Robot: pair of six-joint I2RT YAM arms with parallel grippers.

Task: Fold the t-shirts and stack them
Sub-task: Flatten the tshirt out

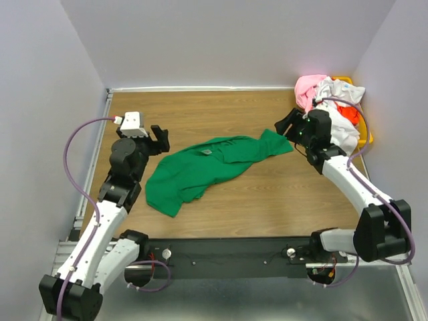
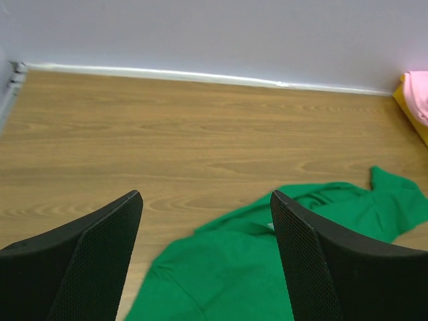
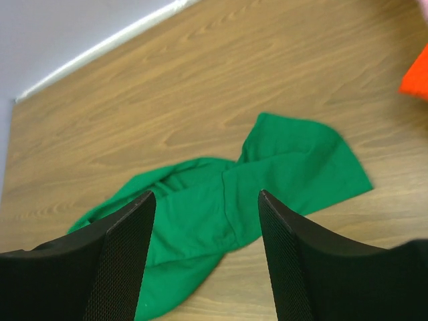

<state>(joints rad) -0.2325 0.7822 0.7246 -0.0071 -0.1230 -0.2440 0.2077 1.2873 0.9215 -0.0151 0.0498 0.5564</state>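
A bright green t-shirt [image 1: 204, 167] lies crumpled and twisted in the middle of the wooden table, a small white neck label [image 1: 208, 152] showing. It also shows in the left wrist view [image 2: 267, 267] and the right wrist view [image 3: 221, 214]. My left gripper [image 1: 160, 139] hangs open above the table just left of the shirt, nothing between its fingers. Open and empty too, my right gripper [image 1: 287, 124] hovers over the shirt's right end. Pink [image 1: 309, 88], white [image 1: 341, 127] and orange-red [image 1: 348, 114] t-shirts are piled in the bin at the back right.
A yellow-orange plastic bin [image 1: 366, 137] stands in the far right corner against the wall. Pale walls close the table on the left, back and right. Bare wood [image 1: 200, 114] lies behind the green shirt.
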